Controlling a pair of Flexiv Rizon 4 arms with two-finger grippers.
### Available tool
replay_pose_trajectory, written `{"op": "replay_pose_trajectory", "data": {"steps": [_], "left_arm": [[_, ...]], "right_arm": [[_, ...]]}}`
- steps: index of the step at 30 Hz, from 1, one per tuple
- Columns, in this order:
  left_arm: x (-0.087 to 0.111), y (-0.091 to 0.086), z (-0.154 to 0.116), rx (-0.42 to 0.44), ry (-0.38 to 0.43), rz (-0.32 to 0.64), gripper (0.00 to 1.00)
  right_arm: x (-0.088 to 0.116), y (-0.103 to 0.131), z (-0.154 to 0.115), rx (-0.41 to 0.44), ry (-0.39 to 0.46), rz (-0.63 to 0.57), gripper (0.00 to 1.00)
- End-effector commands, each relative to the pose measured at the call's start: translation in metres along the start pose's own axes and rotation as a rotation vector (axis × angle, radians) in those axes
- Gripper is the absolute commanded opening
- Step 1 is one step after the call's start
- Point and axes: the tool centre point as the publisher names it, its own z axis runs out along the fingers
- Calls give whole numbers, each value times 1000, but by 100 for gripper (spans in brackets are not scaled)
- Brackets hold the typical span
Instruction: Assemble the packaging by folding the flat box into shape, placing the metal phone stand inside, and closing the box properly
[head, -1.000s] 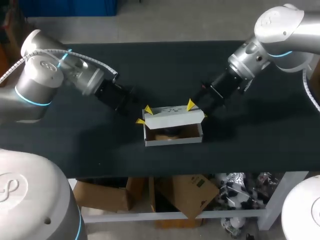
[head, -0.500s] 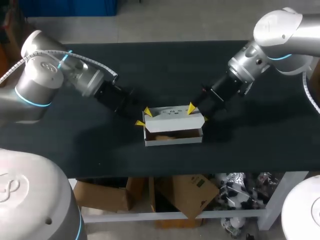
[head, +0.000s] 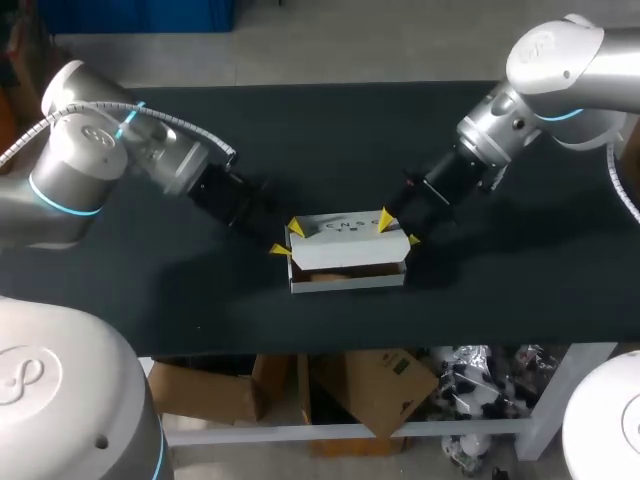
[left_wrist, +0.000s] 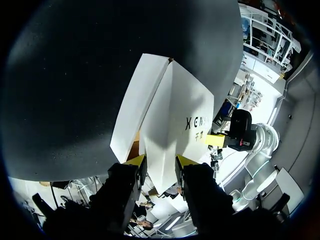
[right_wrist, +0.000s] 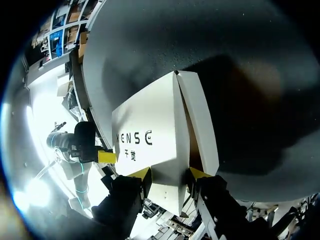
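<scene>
From the head view, the white box (head: 347, 262) sits on the black table (head: 300, 130) near its middle, a little toward 6 o'clock. Its lid (head: 345, 235) is tilted low over the body, and only a thin brown slit of the inside shows along the 6 o'clock edge; what lies inside cannot be made out. The left gripper (head: 288, 240) is at the box's 9 o'clock end, its yellow tips parted at a middling width: one rests on the lid's back corner, the other stands just off the end wall. The right gripper (head: 398, 230) mirrors it at the 3 o'clock end, claw likewise spread, with one tip on the lid and the other just past the end. In the left wrist view, the lid runs off toward the gripper's 3 o'clock. Its near end lies in the gap between the spread fingers, the box wall drops away beside it, and dark print (left_wrist: 196, 127) faces up. A yellow tip of the right gripper shows at the far end. In the right wrist view, the lid's other end lies between that gripper's parted fingers in the same way, and the left gripper's tip shows at the far end.
</scene>
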Motion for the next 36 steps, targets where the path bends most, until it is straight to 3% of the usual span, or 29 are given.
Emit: {"op": "replay_pose_trajectory", "data": {"steps": [1,36], "left_arm": [[-1,2,0,4,0,3,40],[-2,4,1,24,-67,60,41]], "right_arm": [[-4,0,1,4,-5,5,49],[-3,3,2,12,-56,-21,49]]}}
